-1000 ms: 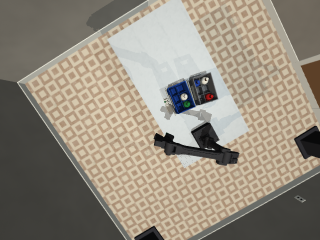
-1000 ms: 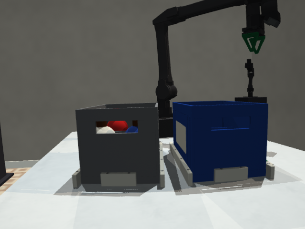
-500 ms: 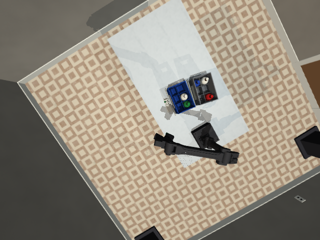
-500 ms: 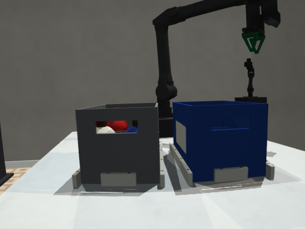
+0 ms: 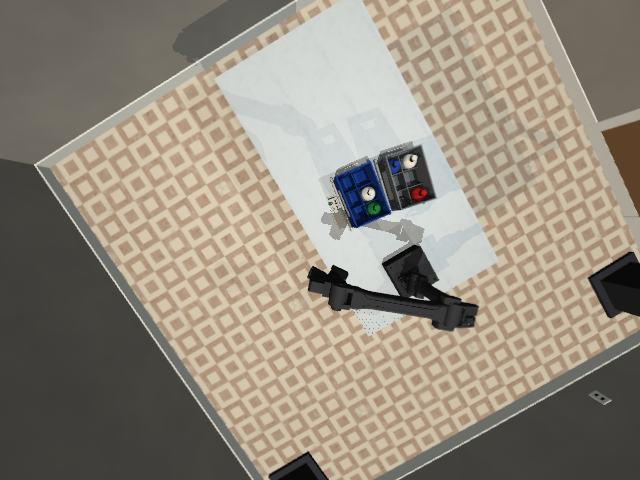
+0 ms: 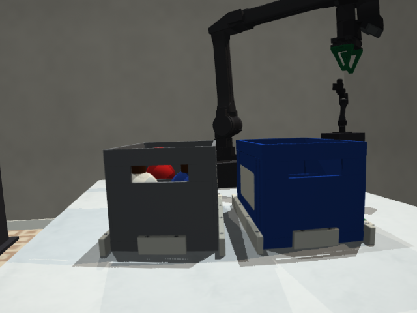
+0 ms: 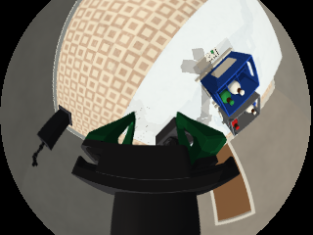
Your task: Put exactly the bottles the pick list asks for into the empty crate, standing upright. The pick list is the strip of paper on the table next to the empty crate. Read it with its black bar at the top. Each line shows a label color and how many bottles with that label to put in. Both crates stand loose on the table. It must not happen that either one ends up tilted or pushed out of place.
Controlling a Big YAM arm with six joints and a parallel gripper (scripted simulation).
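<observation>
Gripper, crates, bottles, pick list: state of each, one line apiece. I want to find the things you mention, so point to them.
Black gripper with green fingers (image 6: 346, 71): open, holding nothing.
Blue plastic crate (image 5: 386, 210) (image 6: 313, 205) (image 7: 222, 80): upright, holding white and green bottles.
Dark grey crate (image 5: 430, 180) (image 6: 161, 208) (image 7: 247, 124): upright, holding white, blue and red bottles.
Paper pick list (image 5: 333, 203) (image 7: 212, 55): lying beside the blue crate, too small to read.

- Showing no readable words or numbers in any view.
- Bearing a green spot and small dark marks, too small to read: on the paper strip (image 5: 332, 203) (image 7: 212, 55), lying on the desk (image 5: 320, 67) (image 6: 202, 283) (image 7: 171, 73) just beside the blue crate (image 5: 361, 224) (image 6: 313, 202) (image 7: 241, 58).
- Showing a plain pale face: on the label panel (image 6: 247, 186) (image 7: 225, 68), sitting on a side wall of the blue crate.
</observation>
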